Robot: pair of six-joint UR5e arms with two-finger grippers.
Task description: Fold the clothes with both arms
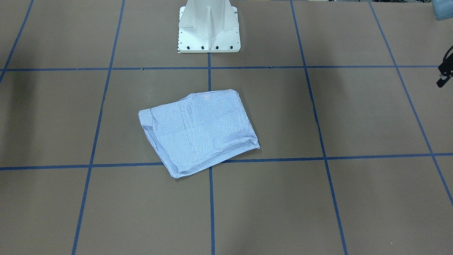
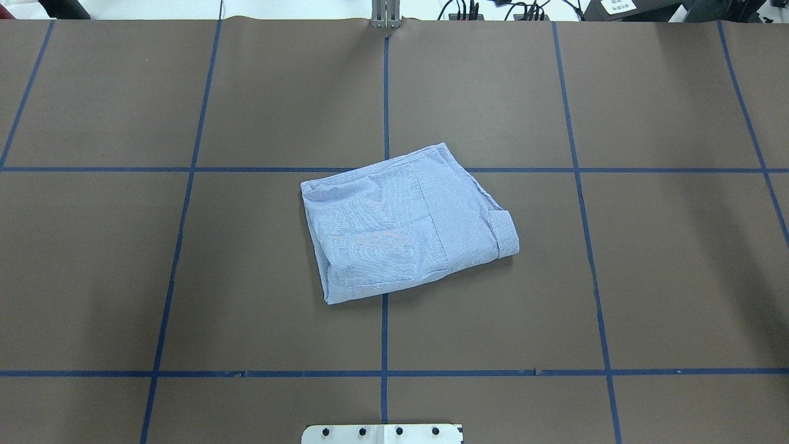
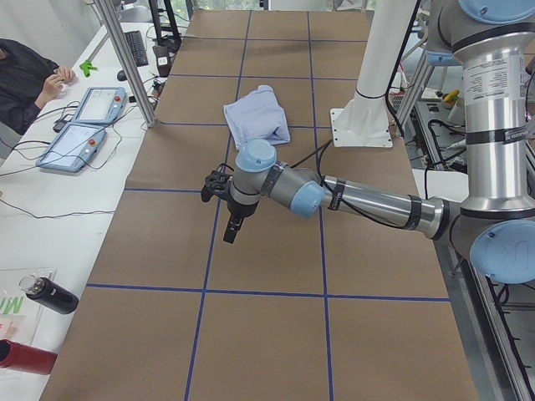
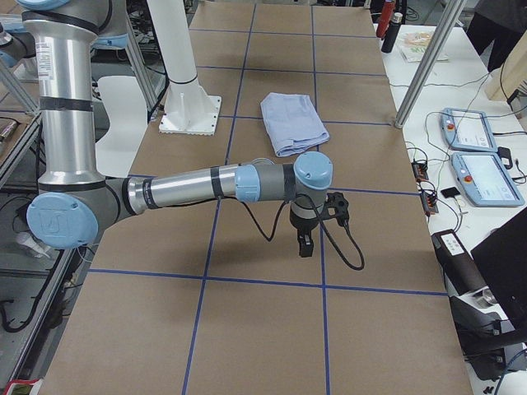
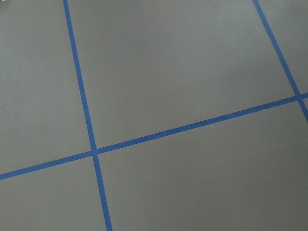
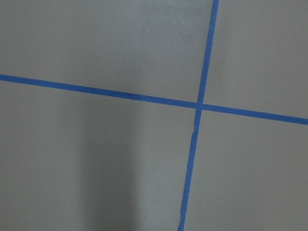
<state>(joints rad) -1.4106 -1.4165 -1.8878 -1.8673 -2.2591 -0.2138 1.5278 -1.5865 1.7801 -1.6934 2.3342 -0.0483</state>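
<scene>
The light blue-and-white striped shirt (image 1: pixel 201 131) lies folded into a compact, slightly skewed rectangle at the table's middle, also seen from overhead (image 2: pixel 400 222) and in both side views (image 3: pixel 257 117) (image 4: pixel 292 122). Nothing touches it. My left gripper (image 3: pixel 229 234) hangs fingers-down over bare table far to my left of the shirt; a black part of it shows at the front-facing view's right edge (image 1: pixel 444 75). My right gripper (image 4: pixel 305 245) hangs fingers-down over bare table far to my right of the shirt. I cannot tell whether either is open or shut. Both wrist views show only brown table and blue tape.
The white pedestal base (image 1: pixel 208 28) stands behind the shirt. The brown table (image 2: pixel 647 277) carries a blue tape grid. Teach pendants (image 3: pixel 84 125) (image 4: pixel 486 156), bottles (image 3: pixel 50 294) and a seated person (image 3: pixel 25 83) are on the side bench beyond the far edge.
</scene>
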